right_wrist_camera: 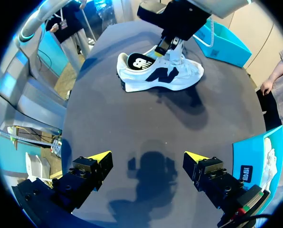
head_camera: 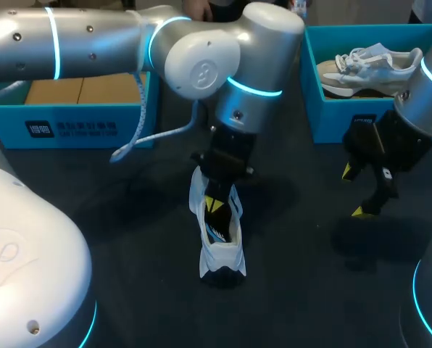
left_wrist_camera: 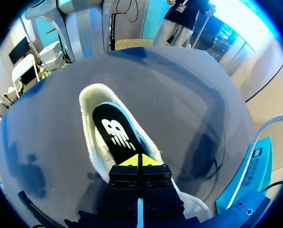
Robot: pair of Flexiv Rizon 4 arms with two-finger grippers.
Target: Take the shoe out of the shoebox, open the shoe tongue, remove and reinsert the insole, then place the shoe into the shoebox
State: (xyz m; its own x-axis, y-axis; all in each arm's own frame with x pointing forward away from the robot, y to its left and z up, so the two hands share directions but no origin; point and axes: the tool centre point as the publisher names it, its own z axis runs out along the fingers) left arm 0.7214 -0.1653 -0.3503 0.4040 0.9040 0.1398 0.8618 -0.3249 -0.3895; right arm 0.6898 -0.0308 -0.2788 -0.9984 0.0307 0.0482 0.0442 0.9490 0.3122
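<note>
A white shoe stands on the dark table near the middle, its black insole lying inside. My left gripper comes down into the shoe's opening. In the left wrist view the left gripper is shut, its yellow tips together and resting on the insole between the shoe's white walls. I cannot tell whether the tips pinch the insole. My right gripper hangs open and empty above the table to the right. Its wrist view shows the right gripper well short of the shoe.
A blue shoebox at the back right holds a second white shoe. Another blue box with brown cardboard inside stands at the back left. A white cord hangs by the left arm.
</note>
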